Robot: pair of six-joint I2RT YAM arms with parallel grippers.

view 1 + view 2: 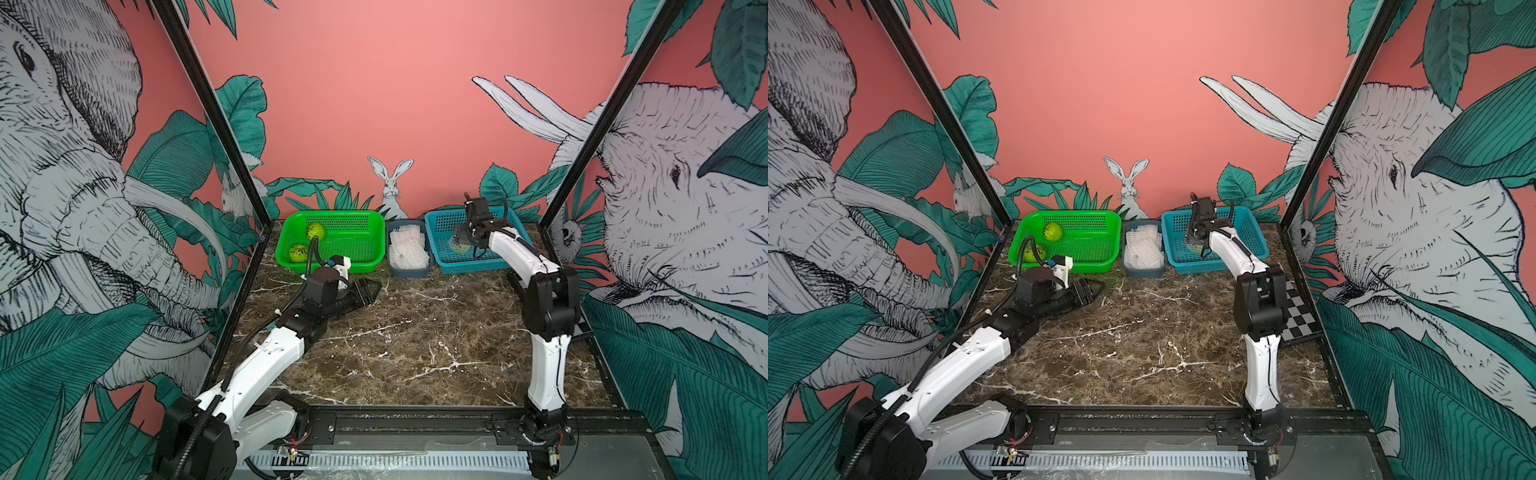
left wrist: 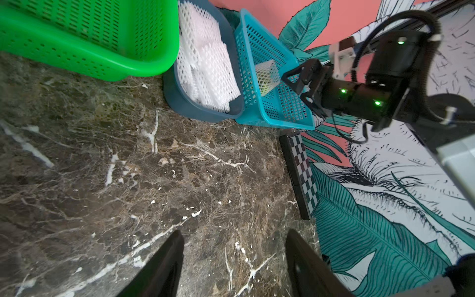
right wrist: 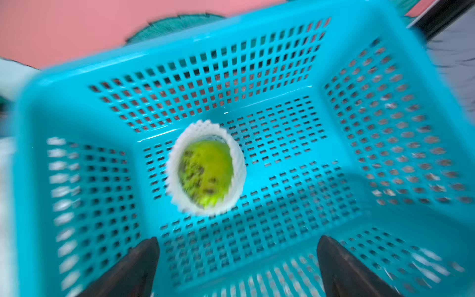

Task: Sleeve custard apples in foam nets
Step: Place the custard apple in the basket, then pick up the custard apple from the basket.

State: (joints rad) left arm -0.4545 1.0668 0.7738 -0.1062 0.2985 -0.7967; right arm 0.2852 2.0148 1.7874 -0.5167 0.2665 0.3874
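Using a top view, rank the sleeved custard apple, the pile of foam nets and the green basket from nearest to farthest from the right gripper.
1. The sleeved custard apple: under the open right gripper, in the blue basket.
2. The pile of foam nets: in the grey tub beside that basket.
3. The green basket: farthest, beyond the tub, toward the left arm.

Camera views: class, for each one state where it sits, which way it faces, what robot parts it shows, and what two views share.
Top views: high at the front, facing down toward the back wall; left arm and right arm show whole.
Left wrist: low over the table, facing the blue basket and right gripper; the open left gripper shows.
Right wrist: above that basket, looking down into it; the open right gripper shows.
Shared: both wrist views show the sleeved custard apple.
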